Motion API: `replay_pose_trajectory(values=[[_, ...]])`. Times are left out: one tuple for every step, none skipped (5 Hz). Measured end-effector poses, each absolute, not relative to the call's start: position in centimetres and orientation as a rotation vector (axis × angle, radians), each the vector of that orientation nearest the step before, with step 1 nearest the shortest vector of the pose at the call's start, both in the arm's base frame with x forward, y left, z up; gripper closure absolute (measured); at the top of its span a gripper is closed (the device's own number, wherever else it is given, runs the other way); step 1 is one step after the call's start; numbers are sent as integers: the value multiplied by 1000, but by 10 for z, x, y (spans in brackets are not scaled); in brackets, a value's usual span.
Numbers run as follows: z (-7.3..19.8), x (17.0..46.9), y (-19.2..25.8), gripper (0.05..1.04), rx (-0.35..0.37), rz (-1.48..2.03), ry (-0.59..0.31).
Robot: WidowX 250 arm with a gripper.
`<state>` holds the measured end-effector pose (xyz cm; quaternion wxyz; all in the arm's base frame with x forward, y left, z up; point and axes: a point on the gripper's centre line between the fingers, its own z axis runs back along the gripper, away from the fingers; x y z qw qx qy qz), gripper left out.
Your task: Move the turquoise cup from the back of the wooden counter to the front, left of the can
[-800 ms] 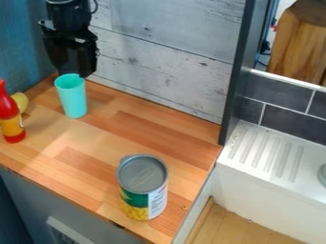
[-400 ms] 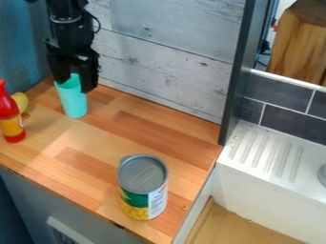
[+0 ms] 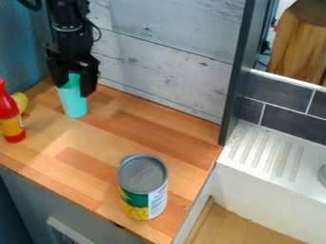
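Observation:
Over the back left corner of the wooden counter, the black gripper hangs pointing down with its fingers apart. One finger is at each side of the upper part of a turquoise cup, and they hide parts of its rim. The cup stands upright on the counter. Whether the fingers touch it cannot be made out.
A red and yellow bottle stands at the left edge, with a yellow object behind it. A tall can stands near the counter's front right. Behind is a plank wall; a white sink unit is right.
The gripper has come down and slightly to the right, from behind and above the cup to around its upper part. The cup, bottle and can have stayed where they were.

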<state>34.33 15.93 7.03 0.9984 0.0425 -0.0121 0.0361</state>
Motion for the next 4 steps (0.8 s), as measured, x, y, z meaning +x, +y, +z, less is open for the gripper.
replay_pose_trajectory(values=[[59,354,155,83,38,51,-44],[57,358,151,83,3,29,-65],[57,358,150,137,-2,26,-67],[57,359,152,386,3,45,-52]])
